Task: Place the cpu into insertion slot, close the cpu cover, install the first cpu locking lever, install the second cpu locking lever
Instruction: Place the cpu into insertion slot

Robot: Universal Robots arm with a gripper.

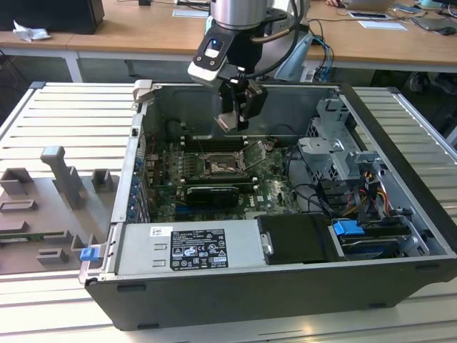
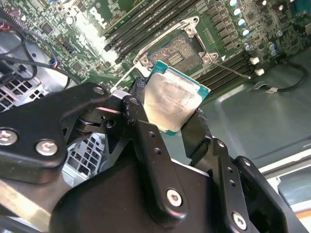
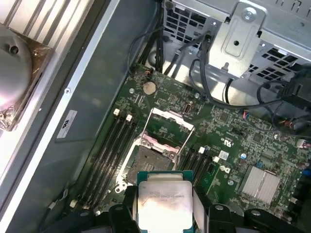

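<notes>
— Grip first: what do we log for the gripper (image 2: 170, 110)?

— We log its two matte black fingers (image 2: 146, 145) set wide on the cpu (image 2: 176, 101), pinching opposite edges of the chip. The chip is a thin flat square. Its pale silver-beige metal face has a smeared, dull sheen, and green substrate shows round the rim.

— Position of the chip?

— It is held in the air inside the open computer case (image 1: 235, 304), above the green motherboard (image 1: 278, 187) and apart from it. In the exterior view it hangs near the insertion slot (image 1: 217, 166) but is not in it.

— Slot condition?

— In the first wrist view we see a square socket with a dark, fine-grained centre and a silvery stamped rim. The cpu cover (image 3: 169, 125), a thin silvery frame with a square cut-out, is swung open on its hinge edge, off the socket. Long narrow black memory slots (image 3: 111, 145) run on both sides of it.

— Surroundings?

— The case lies on its side on a ribbed grey metal counter (image 1: 71, 114). A boxy silver power supply (image 1: 189, 246) with a printed label sits along the wall nearest the exterior camera.
</notes>
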